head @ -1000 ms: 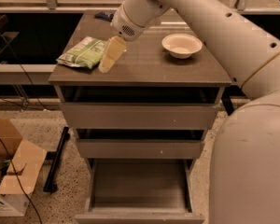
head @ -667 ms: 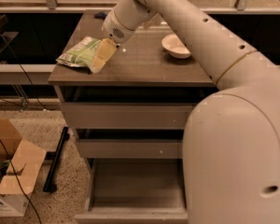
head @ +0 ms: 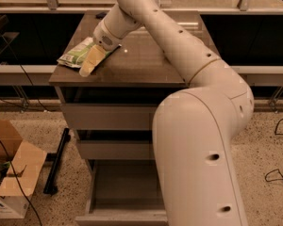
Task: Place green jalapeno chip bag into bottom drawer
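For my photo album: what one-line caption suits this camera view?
Robot gripper at the green jalapeno chip bag on the cabinet top; bottom drawer stands open below.

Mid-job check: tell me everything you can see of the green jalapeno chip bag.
The green jalapeno chip bag is a crinkly, flat, pillow-shaped packet, light green and white with darker green print. It lies flat near the front left corner of the cabinet top, its left end at the edge. The end effector rests over its right side; a grip cannot be confirmed.
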`<state>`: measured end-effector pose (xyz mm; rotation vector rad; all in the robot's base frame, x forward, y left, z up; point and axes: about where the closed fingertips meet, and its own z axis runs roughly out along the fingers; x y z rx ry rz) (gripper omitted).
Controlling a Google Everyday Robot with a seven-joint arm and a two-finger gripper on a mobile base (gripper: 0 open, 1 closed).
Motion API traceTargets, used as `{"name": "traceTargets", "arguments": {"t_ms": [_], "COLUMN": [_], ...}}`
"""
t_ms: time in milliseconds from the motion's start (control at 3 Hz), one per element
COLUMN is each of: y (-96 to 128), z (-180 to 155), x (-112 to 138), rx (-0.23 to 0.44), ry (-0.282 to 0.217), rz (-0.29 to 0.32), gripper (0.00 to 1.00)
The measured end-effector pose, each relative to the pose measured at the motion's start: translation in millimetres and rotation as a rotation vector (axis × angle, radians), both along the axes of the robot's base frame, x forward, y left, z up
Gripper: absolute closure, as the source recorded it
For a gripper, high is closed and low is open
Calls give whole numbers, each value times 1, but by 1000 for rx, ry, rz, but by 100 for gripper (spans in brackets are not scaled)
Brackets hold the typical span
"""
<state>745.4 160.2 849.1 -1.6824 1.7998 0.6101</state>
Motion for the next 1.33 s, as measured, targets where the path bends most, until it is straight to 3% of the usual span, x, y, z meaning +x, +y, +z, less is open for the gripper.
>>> {"name": "traceTargets", "arguments": {"t_ms": [333, 667, 1333], "y": [12, 12, 2], "z": [-12, -21, -30], "x": [5, 7, 5], "rx": [14, 14, 6], "ry": [30, 53, 71], "rz": [3, -11, -33], "gripper": [0, 18, 65]}}
